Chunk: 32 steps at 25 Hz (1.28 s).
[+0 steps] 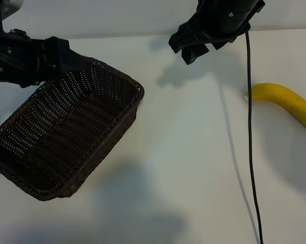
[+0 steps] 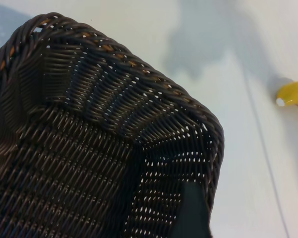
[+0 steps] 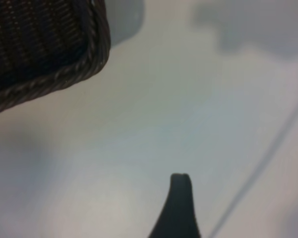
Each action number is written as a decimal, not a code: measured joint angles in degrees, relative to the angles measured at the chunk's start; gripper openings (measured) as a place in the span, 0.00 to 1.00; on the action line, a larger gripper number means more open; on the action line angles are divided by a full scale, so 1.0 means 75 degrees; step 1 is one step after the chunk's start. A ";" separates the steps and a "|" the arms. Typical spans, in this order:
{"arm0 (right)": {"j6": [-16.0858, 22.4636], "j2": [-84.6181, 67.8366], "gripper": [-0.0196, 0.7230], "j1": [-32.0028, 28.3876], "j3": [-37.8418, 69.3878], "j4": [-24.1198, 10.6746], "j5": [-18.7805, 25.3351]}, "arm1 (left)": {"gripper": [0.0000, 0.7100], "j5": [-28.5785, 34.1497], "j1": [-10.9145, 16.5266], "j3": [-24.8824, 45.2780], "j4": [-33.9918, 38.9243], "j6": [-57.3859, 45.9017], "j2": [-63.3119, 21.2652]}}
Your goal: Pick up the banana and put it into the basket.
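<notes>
- We are seeing the banana (image 1: 287, 100) lying on the white worktop (image 1: 193, 152) at the right edge of the exterior view, its blunt end pointing toward the middle.
- The right tool (image 1: 193, 48) is hovering above the worktop near the top centre, its fingers standing wide apart and holding nothing; the banana is lying off to its right and nearer the camera, well apart from it.
- A thin black cable (image 1: 251, 152) is hanging down from the right arm, passing just beside the banana's blunt end.
- The left tool (image 1: 66, 63) is sitting at the far corner of the basket (image 1: 66, 132); it is not gripping the rim.
- The basket is lying tilted at the left, well apart from the banana.
</notes>
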 joint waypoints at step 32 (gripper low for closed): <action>0.0007 0.0000 0.83 0.0000 0.0000 0.0000 -0.0112 | 0.83 -0.0883 0.0007 0.0000 -0.0273 -0.0028 0.0000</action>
